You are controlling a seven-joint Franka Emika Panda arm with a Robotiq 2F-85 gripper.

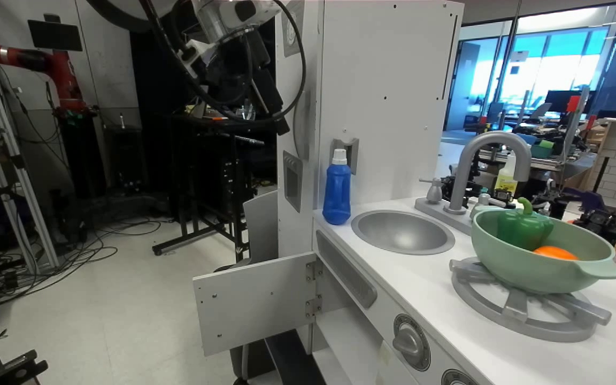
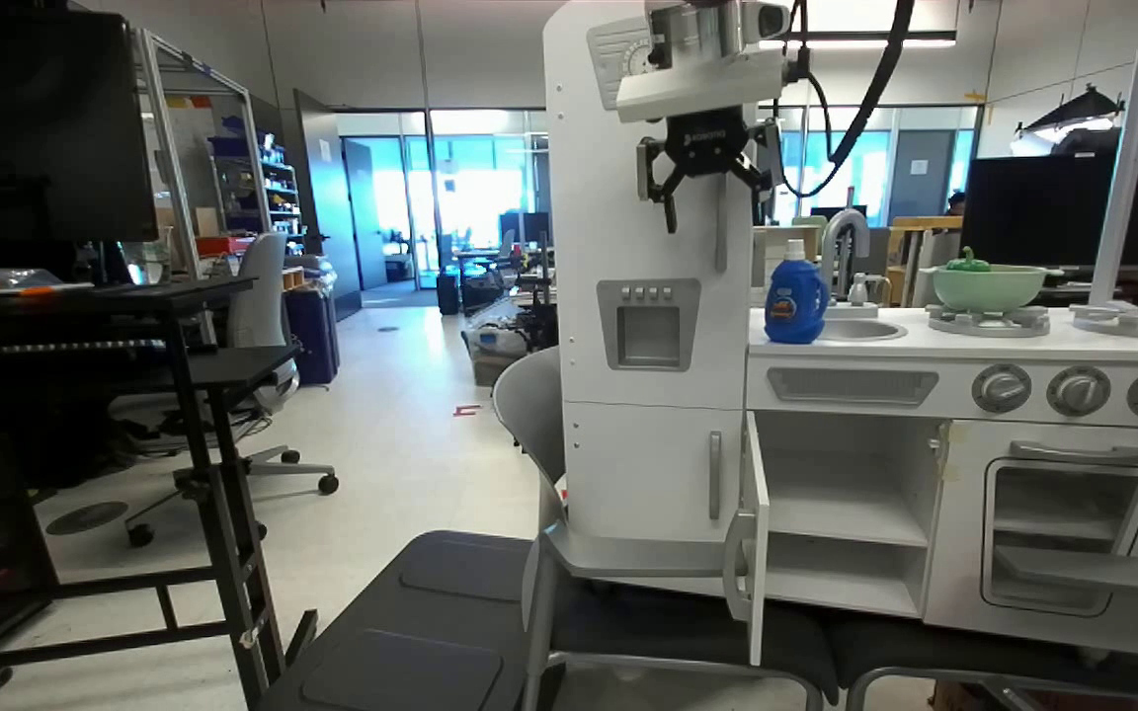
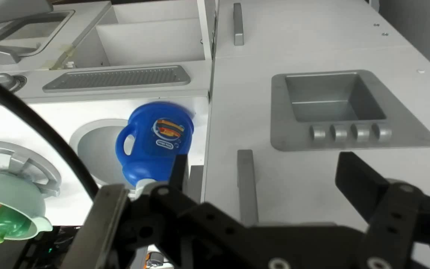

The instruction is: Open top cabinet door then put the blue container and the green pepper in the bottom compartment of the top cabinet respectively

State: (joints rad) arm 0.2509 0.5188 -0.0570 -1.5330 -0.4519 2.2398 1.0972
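Observation:
The top cabinet (image 1: 388, 64) is tall and white. Its door (image 2: 589, 237) is closed, with a long grey vertical handle (image 2: 722, 229), also in the wrist view (image 3: 247, 186). The bottom compartment is hidden behind the door. My gripper (image 2: 707, 178) is open and empty in front of the door's upper part. In the wrist view its fingers (image 3: 263, 168) stand on either side of the handle, without visible contact. The blue container (image 1: 337, 192) stands upright on the counter beside the cabinet, also in the wrist view (image 3: 161, 130). The green pepper (image 1: 524, 230) lies in the pale green bowl (image 1: 543, 264).
An orange toy (image 1: 555, 252) shares the bowl, which sits on a grey burner (image 1: 522, 315). A sink (image 1: 404, 232) and tap (image 1: 492, 139) are beside the blue container. A lower cabinet door (image 1: 257, 302) stands open. A grey chair (image 2: 529, 415) stands at the cabinet's front.

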